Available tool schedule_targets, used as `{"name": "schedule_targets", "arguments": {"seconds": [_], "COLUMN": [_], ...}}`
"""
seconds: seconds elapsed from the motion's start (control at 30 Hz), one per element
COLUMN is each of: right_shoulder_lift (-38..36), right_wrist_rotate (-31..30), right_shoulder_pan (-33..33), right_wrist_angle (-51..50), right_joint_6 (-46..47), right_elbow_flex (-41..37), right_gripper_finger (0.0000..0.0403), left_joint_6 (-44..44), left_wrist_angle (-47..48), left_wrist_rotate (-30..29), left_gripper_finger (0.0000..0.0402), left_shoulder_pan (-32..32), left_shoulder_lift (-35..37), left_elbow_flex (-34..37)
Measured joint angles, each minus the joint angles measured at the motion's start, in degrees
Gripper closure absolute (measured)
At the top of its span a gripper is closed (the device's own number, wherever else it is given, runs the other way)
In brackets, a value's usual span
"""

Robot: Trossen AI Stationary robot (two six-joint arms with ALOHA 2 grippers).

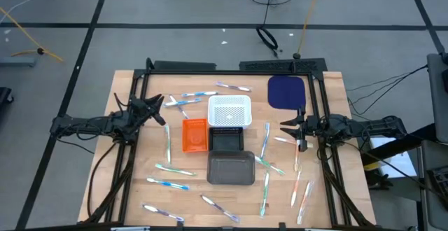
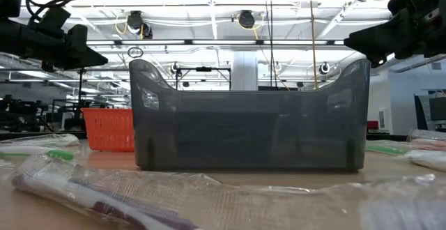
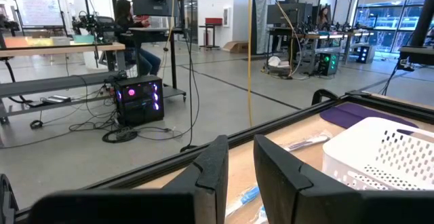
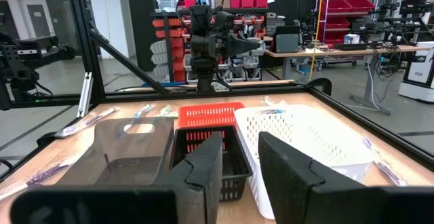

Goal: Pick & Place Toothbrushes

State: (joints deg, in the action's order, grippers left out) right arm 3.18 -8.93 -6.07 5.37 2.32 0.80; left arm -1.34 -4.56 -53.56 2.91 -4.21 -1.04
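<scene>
Several toothbrushes in clear wrappers lie flat and scattered over the wooden table, among them one (image 1: 168,141) left of the baskets, one (image 1: 264,140) right of them and one (image 1: 220,206) near the front edge. My left gripper (image 1: 161,110) (image 3: 241,173) hovers level above the table's left side. It is open, with nothing between its fingers. My right gripper (image 1: 284,129) (image 4: 241,166) hovers level above the right side. It too is open and holds nothing. The right one points toward the table's middle, the left one diagonally toward the far edge.
A white mesh basket (image 1: 229,112), an orange basket (image 1: 194,134), a black basket (image 1: 226,140) and a grey tray (image 1: 231,168) stand clustered mid-table. A dark blue pad (image 1: 287,92) lies at the far right. A black frame (image 1: 231,66) runs along the table's far edge.
</scene>
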Motion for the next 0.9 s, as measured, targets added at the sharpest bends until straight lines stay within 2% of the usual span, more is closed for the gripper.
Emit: {"name": "schedule_targets", "arguments": {"seconds": [0.27, 0.5, 0.7, 0.9], "right_shoulder_lift": [0.02, 0.02, 0.00, 1.03], "right_wrist_rotate": [0.00, 0.04, 2.78, 1.31], "right_shoulder_pan": [0.00, 0.00, -0.02, 0.02], "right_wrist_angle": [0.02, 0.46, 1.06, 1.34], "right_joint_6": [-0.01, 0.03, 5.84, 8.12], "right_elbow_flex": [0.00, 0.00, 0.00, 2.07], "right_gripper_finger": [0.0314, 0.0314, 0.0314, 0.0314], "left_joint_6": [0.05, 4.00, -0.51, -1.34], "left_wrist_angle": [0.00, 0.00, -0.22, -2.33], "left_wrist_rotate": [0.02, -0.02, -0.02, -0.77], "left_gripper_finger": [0.0330, 0.0330, 0.0330, 0.0330], "left_shoulder_pan": [0.00, -0.10, -0.11, -0.39], "left_shoulder_lift": [0.00, 0.00, -0.01, 0.00], "left_elbow_flex": [0.00, 0.00, 0.00, 0.00]}}
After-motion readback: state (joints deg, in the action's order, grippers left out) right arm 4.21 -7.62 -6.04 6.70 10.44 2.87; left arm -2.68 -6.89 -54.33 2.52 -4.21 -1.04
